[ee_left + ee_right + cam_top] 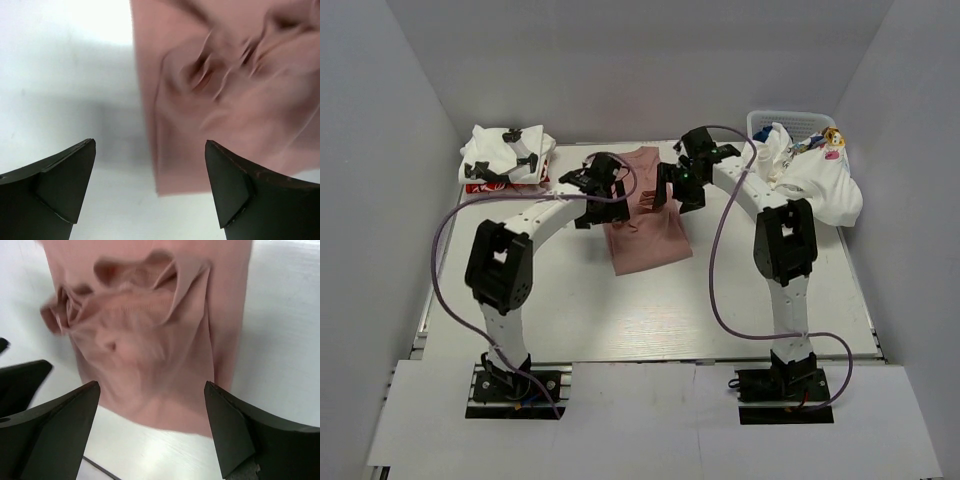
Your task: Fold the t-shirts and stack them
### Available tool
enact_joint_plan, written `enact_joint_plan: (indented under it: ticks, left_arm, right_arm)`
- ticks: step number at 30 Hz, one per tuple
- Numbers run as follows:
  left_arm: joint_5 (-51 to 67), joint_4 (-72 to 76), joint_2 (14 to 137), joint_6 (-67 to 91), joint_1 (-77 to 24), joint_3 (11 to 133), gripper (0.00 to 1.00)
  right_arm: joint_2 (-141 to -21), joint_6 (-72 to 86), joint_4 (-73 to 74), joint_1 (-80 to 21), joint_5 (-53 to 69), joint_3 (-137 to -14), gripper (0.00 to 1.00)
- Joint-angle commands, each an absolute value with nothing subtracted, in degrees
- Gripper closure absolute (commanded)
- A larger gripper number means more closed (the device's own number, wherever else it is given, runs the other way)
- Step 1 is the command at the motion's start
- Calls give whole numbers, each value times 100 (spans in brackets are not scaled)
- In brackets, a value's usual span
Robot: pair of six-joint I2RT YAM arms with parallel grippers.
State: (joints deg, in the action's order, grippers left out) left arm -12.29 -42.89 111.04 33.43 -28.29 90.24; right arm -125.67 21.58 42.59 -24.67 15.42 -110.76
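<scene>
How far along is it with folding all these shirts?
Done: a small pile of folded tees sits at far left. In hand: the pink tee lies in the middle, apparently partly folded and rumpled at its centre. The left tool and right tool hover open above it, holding nothing. Left: white tees spill from the basket at far right.

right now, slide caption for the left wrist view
Open left gripper hovering over the edge of a rumpled dusty-pink t-shirt on the white table.
</scene>
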Motion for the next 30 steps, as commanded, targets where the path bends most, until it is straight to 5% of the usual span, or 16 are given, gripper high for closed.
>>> enact_joint_plan:
  ticks: [1,7,11,14,22,30]
  left_arm:
    - [-1247,-4079,9960,3480,-2839,8185,0]
    - [-1643,-3945,7974,3778,-2839,6584,0]
    - [-1819,-4306,7357,4025,-2839,6153,0]
    - [-1819,-4359,7076,4140,-2839,5986,0]
    - [-1767,-4430,7005,4140,-2839,5837,0]
    - [-1275,-3745,7628,3806,-2839,5906,0]
  right_arm:
    - [-12067,953,4279,-2549,1767,-10942,10]
    - [-12840,-720,5185,-2838,1873,-11845,10]
    - [-13437,-503,5239,-3085,75,-12181,10]
    - [-13789,-133,5081,-3173,-167,-12523,10]
    - [-13992,1351,3019,-3129,-902,-12876,10]
    - [-13650,1837,2627,-2936,-887,-12885,10]
